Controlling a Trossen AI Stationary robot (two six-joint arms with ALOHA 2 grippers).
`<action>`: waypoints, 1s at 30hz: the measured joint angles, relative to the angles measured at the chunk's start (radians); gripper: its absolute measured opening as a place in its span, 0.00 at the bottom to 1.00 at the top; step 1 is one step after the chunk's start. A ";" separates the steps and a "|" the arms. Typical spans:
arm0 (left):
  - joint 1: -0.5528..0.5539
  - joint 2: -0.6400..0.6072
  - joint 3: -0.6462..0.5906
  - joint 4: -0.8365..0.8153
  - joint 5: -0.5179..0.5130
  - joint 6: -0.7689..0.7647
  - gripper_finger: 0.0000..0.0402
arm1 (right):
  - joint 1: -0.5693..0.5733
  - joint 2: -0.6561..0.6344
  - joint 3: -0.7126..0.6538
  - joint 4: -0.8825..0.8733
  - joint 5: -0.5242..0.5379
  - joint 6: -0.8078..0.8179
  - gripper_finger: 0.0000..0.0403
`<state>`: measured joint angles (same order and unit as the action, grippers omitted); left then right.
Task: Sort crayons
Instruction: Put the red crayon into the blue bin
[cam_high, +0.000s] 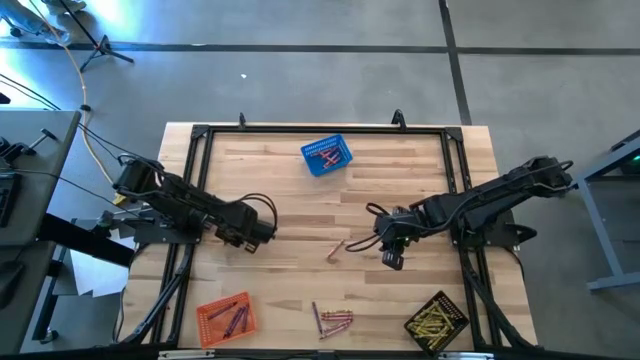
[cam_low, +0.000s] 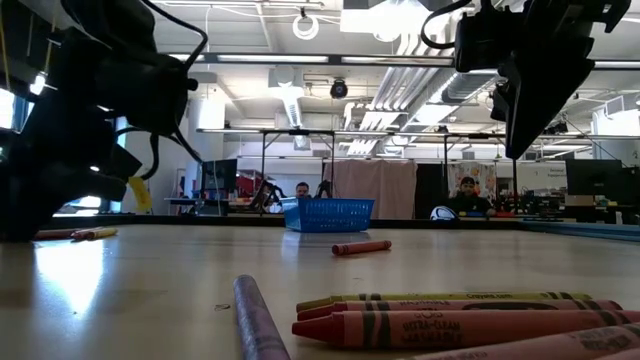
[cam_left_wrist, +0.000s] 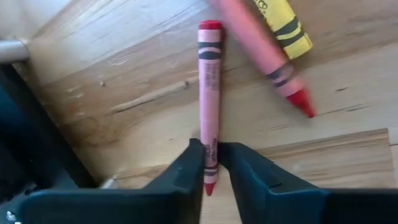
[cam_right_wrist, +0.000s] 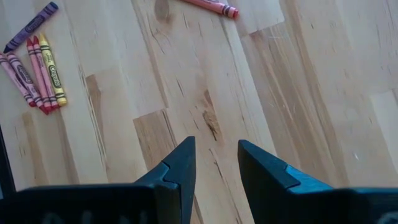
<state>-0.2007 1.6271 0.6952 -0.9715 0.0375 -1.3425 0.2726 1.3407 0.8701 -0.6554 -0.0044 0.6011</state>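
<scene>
Low view — wooden table (cam_low: 150, 290) under crayons (cam_low: 450, 318), 2 people (cam_low: 467, 196) beyond.

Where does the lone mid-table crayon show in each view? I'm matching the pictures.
High view: lone crayon, mid-table.
Low view, in front of the blue basket.
Left wrist view: absent; the left tool grips another crayon.
Right wrist view, far ahead of the open right tool.
Shared landmark: the crayon bunch.

blue basket (cam_high: 327, 157) at far edge – orange basket (cam_high: 226, 318), black basket (cam_high: 437, 321) near edge.
</scene>
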 joint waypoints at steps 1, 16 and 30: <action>0.004 0.000 0.000 -0.002 0.005 0.000 0.11 | 0.000 0.000 0.000 0.000 0.000 0.000 0.26; 0.030 -0.218 0.040 -0.111 -0.012 -0.096 0.00 | -0.005 0.000 0.000 -0.043 0.018 -0.086 0.26; 0.228 -0.332 0.205 0.355 -0.489 0.216 0.00 | -0.151 0.000 0.000 -0.051 0.067 0.101 0.26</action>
<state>0.0273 1.2950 0.8998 -0.6166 -0.4513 -1.1266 0.1216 1.3407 0.8703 -0.7059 0.0624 0.7025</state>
